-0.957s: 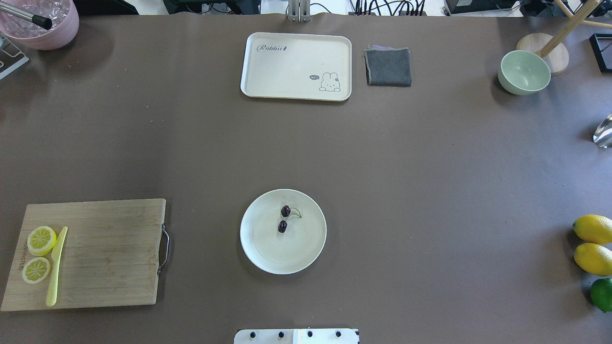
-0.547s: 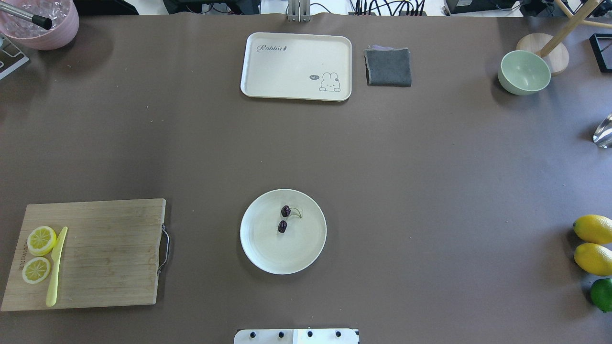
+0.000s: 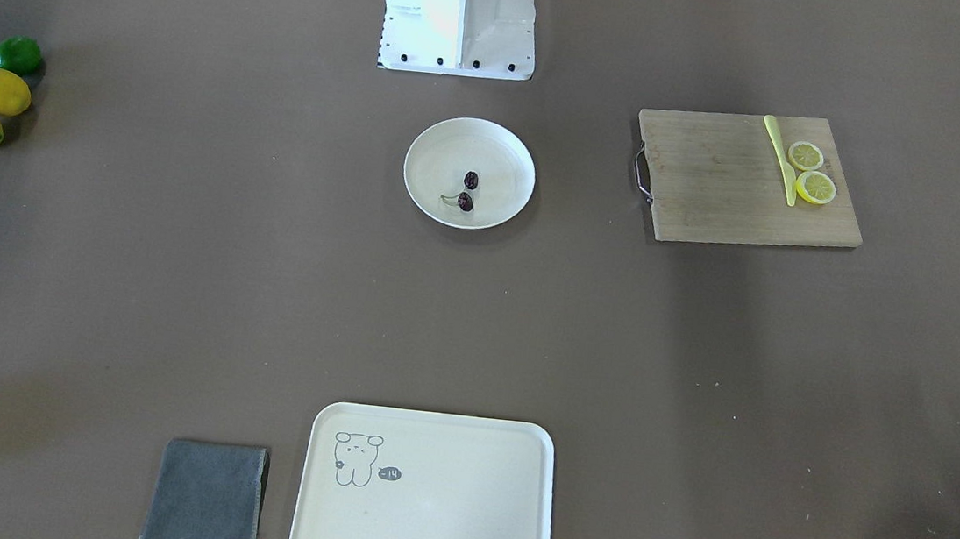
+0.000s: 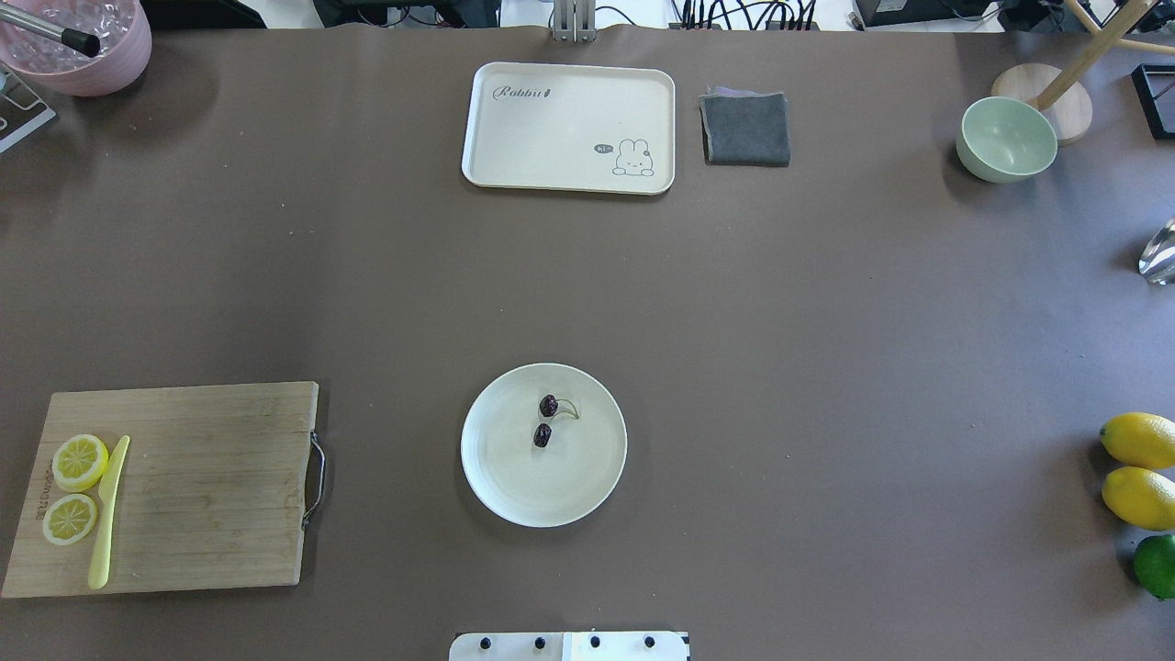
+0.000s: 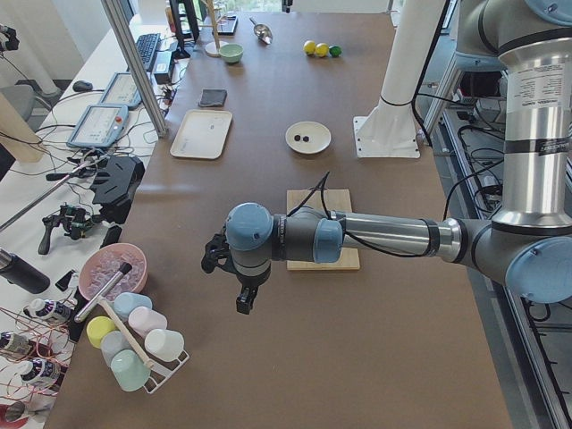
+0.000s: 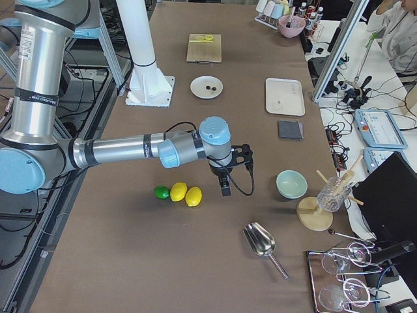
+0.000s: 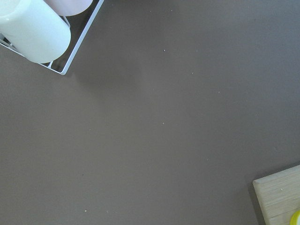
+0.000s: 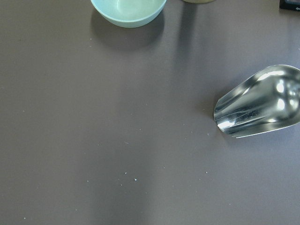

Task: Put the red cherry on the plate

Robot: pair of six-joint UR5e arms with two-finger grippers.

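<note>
The red cherry (image 4: 545, 420), a dark maroon pair on a thin green stem, lies inside the round cream plate (image 4: 551, 491), a little behind its middle. The front-facing view shows the same: the cherry (image 3: 467, 191) rests on the plate (image 3: 492, 143). Neither gripper is near it. Only the side views show them: the left gripper (image 5: 243, 301) hangs over bare table beyond the cutting board, and the right gripper (image 6: 225, 190) hangs near the lemons. Whether they are open or shut I cannot tell.
A wooden cutting board (image 4: 211, 487) with two lemon slices (image 4: 73, 477) and a yellow knife (image 4: 107, 514) lies at the left. A rabbit tray (image 4: 569, 127), grey cloth (image 4: 745, 128) and green bowl (image 4: 1006, 140) stand at the back. Lemons (image 4: 1138, 468) and a lime (image 4: 1155, 565) sit at the right edge.
</note>
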